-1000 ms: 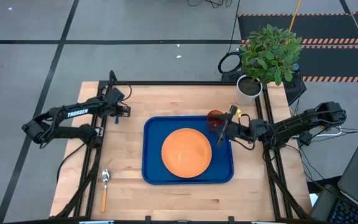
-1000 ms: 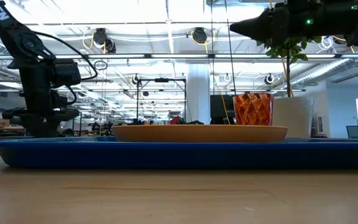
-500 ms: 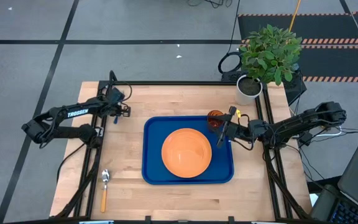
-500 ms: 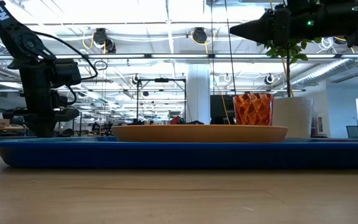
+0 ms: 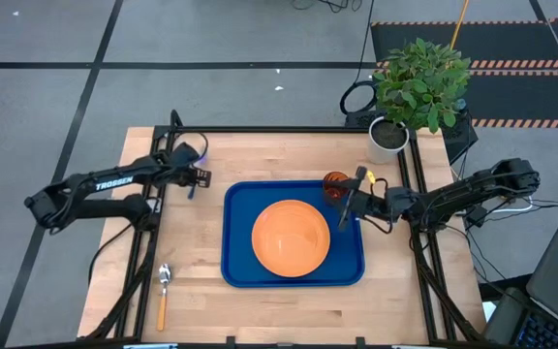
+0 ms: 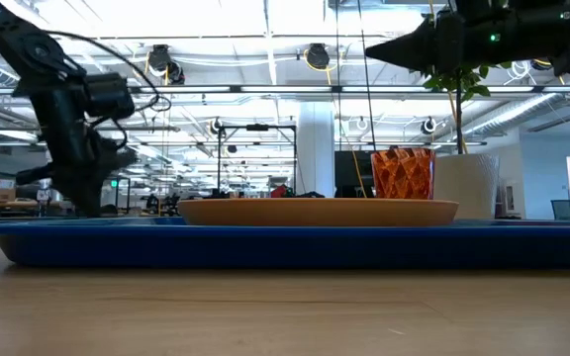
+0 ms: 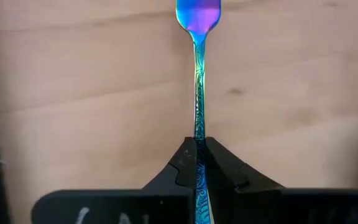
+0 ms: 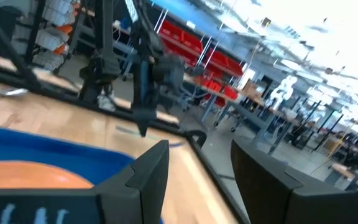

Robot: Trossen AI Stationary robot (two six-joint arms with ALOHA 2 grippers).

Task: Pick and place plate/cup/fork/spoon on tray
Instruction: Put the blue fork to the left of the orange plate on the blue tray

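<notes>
Left gripper [image 7: 199, 163]: pinching the fork [image 7: 198, 74] handle (iridescent blue), desk's 10 o'clock.
Right gripper [image 5: 349, 204]: spread, above the cup [image 5: 335, 185] on tray [image 5: 240, 271].
Spoon [image 5: 163, 291]: desk's 7 o'clock.

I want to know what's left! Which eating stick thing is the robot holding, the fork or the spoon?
The fork: the left gripper pinches its shiny blue handle. The spoon lies alone at the table's corner.
</notes>
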